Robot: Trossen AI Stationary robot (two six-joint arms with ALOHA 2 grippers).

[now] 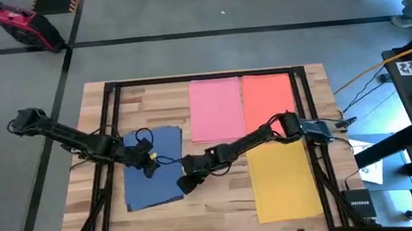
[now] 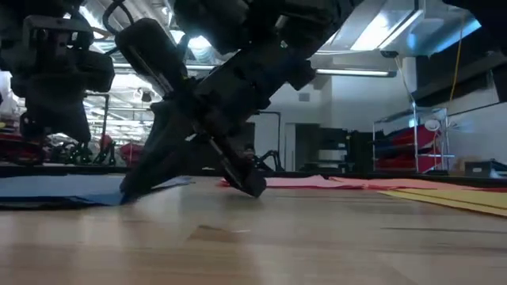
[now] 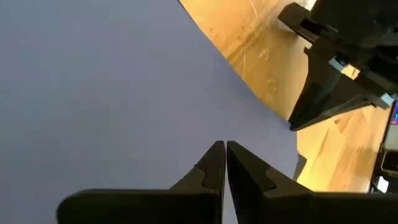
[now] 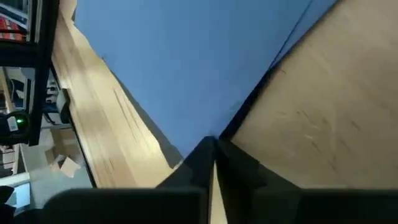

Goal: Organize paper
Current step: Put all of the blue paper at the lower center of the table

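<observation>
Bare wooden table fills the front of the low view, where the dark arms hide most of the paper behind them. Only thin edges of the sheets show there. From above, matte blue paper lies at about 8 o'clock, slightly askew; pink and orange-red sheets sit side by side at 12 and 1, yellow at 4. The left gripper, fingers pressed together, rests on the blue sheet. The right gripper, fingers also together, sits at that sheet's corner.
</observation>
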